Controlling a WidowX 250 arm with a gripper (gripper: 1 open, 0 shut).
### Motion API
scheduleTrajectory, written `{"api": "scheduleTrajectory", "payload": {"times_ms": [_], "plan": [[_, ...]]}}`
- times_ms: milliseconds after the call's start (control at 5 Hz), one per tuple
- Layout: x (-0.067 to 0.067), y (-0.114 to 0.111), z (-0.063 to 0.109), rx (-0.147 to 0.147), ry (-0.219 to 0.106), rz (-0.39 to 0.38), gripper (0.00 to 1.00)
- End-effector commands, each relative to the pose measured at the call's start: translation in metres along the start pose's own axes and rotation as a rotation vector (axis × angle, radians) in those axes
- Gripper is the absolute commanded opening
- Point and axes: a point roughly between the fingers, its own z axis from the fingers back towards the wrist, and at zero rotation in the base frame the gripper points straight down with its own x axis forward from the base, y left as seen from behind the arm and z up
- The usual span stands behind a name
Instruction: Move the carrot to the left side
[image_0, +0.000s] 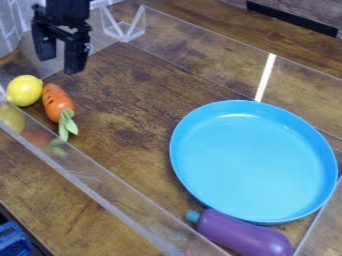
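The carrot (58, 101) lies flat on the wooden table at the far left, orange with dark grooves, its light green leafy top (66, 125) pointing toward the near edge. It rests just beside a yellow lemon (24, 90). My gripper (62, 52) hangs above and behind the carrot, pointing down, open with nothing between its black fingers. It does not touch the carrot.
A big blue plate (254, 160) fills the right half of the table. A purple eggplant (245, 236) lies at the plate's near edge. A clear plastic wall (94, 180) runs along the front of the table.
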Motion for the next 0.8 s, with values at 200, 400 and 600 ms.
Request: {"api": "scheduleTrajectory", "payload": {"times_ms": [200,400,600], "plan": [[0.006,0.009,0.021,0.017,-0.065,0.010,1.00],[0.013,0.006,0.016,0.000,-0.056,0.056,1.00],[0.018,0.004,0.010,-0.020,-0.038,0.117,1.00]]}}
